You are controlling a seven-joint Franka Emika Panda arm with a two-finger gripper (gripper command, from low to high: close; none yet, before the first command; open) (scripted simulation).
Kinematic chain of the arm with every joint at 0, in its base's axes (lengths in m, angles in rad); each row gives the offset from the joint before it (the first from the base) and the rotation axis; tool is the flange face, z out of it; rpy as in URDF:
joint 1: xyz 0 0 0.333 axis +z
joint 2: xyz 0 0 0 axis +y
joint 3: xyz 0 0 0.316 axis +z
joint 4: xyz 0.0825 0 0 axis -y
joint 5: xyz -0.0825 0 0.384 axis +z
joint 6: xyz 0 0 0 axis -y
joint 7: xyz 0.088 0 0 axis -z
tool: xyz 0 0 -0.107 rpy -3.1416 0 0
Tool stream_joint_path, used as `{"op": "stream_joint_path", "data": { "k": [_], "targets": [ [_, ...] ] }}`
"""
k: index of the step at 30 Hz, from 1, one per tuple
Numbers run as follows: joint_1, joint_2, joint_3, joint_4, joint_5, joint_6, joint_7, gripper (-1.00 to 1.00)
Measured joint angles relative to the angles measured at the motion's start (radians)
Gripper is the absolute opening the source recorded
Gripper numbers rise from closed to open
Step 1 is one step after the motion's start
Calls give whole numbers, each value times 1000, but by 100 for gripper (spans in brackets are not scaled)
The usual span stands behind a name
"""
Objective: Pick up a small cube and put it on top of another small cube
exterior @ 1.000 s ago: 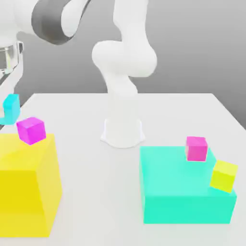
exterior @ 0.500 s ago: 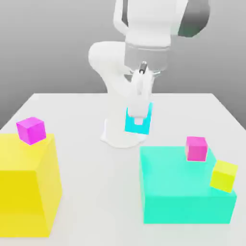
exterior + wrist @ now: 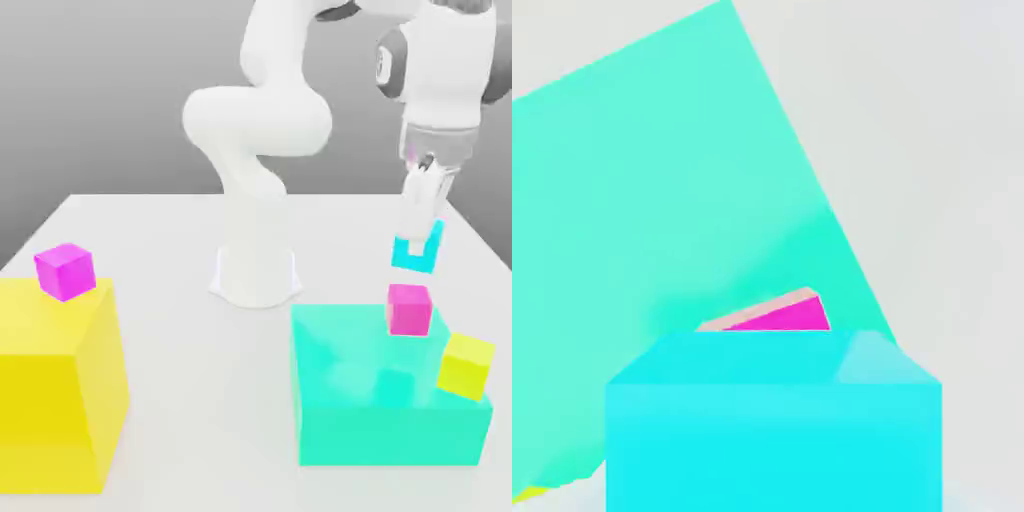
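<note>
**Cyan cube held in the air above the pink cube**

Exterior view: the white arm reaches down toward the exterior view's right, and its claw (image 3: 418,240) is clamped on the small cyan cube (image 3: 417,251), which hangs clear of everything below. Directly under it, with a small gap, a small pink cube (image 3: 409,308) sits on the top face of the large cyan block (image 3: 385,395). A small yellow cube (image 3: 467,365) rests tilted at that block's corner on the exterior view's right. On the exterior view's left, a second pink cube (image 3: 65,271) sits on a large yellow block (image 3: 55,385). Both blocks stand on the pale tabletop (image 3: 190,330).

Hand view: the small cyan cube (image 3: 774,430) sits closest to the camera, with part of the pink cube (image 3: 782,314) just beyond its upper edge, lying on the large cyan block (image 3: 642,200).
</note>
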Motion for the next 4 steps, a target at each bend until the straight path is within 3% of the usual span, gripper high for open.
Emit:
{"op": "stream_joint_path", "data": {
  "k": [1,4],
  "targets": [
    [-8,23,28,-10,17,35,-3,100],
    [-8,23,28,-10,17,35,-3,100]
  ]
}}
